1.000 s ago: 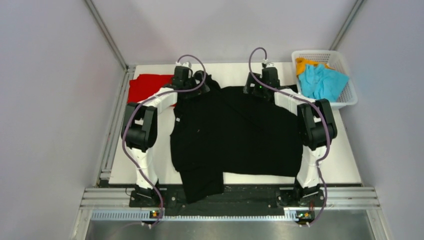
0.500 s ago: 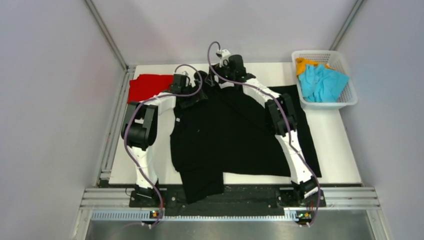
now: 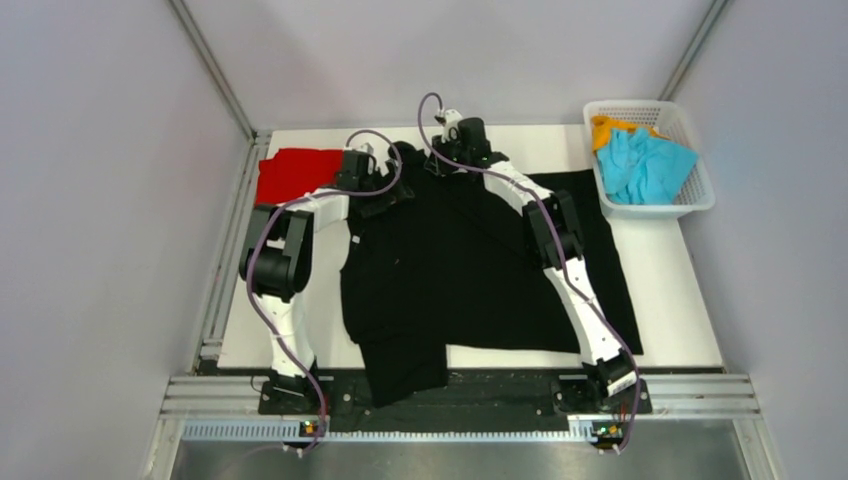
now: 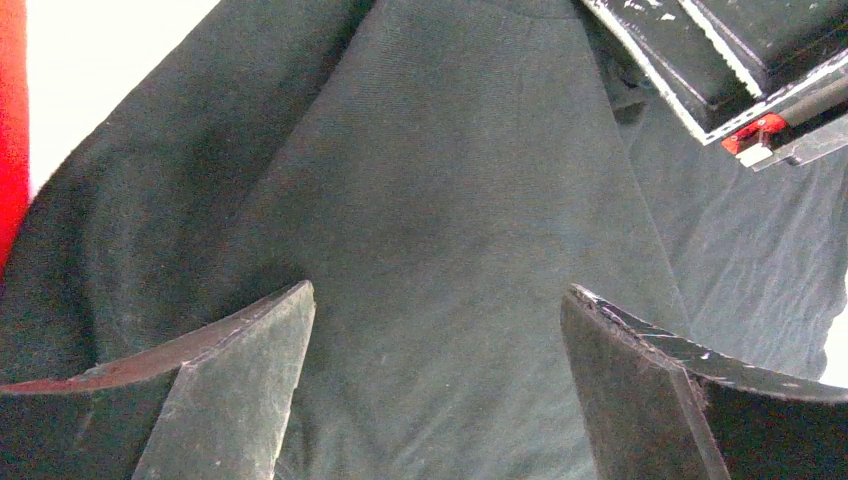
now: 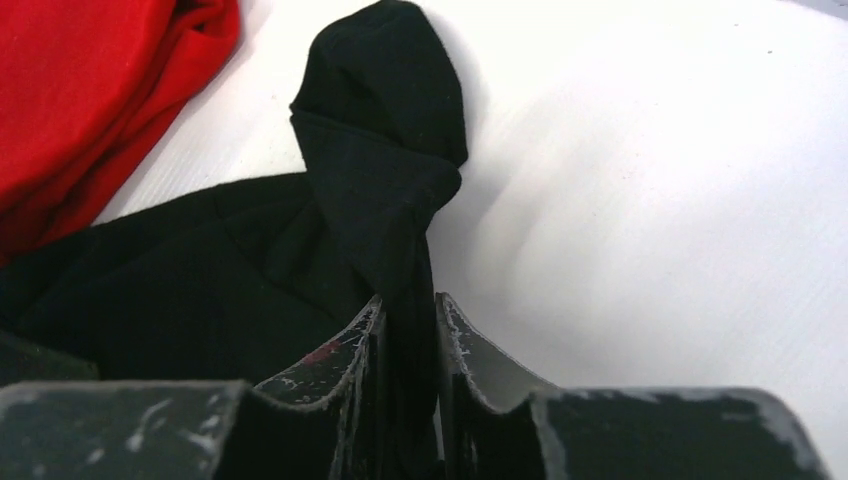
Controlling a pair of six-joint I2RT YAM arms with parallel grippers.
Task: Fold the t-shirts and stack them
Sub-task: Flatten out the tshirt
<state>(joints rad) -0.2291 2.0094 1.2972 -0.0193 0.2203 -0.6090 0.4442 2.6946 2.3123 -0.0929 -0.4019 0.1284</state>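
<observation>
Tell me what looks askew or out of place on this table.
The large black t-shirt lies crooked and rumpled: one corner droops over the near edge of the white table, and a twisted bunch of it is pinched in the right gripper near the far edge.

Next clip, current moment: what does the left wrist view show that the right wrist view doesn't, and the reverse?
Only left wrist: the left gripper, fingers apart, over smooth cloth of the black t-shirt, with part of the right arm at top right. Only right wrist: the right gripper, fingers shut on a bunched fold of that shirt, with much of the white table beside it. Both: the black t-shirt, the red t-shirt at the left, and some table.
</observation>
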